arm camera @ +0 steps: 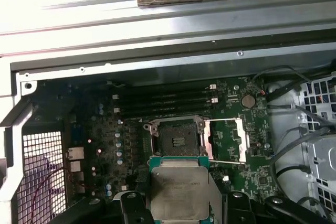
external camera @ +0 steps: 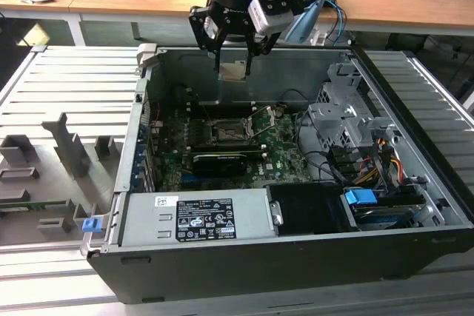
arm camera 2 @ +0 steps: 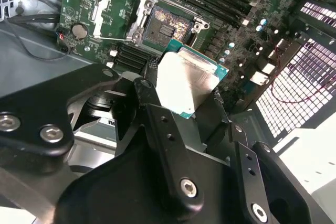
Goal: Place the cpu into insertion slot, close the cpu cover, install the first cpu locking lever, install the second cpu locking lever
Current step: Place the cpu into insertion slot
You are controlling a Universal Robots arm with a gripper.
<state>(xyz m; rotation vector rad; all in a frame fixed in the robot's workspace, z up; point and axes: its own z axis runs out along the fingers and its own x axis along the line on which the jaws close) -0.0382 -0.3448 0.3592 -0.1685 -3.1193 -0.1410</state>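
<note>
The cpu [arm camera 2: 186, 85] is clamped by opposite edges in the pincer [external camera: 235, 61], metal face up, so its underside is kept free of contact. It is held high inside the open case [external camera: 296, 271], well above the slot [arm camera: 176, 140] and not yet seated. The cover [arm camera: 226, 141] is folded back beside the slot, leaving the socket exposed.

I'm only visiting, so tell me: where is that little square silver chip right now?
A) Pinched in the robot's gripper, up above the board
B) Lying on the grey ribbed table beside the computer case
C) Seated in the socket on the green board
A: the cpu is held between the fingers of the gripper above the motherboard, while the insertion slot lies bare with the cpu cover swung open beside it.
</note>
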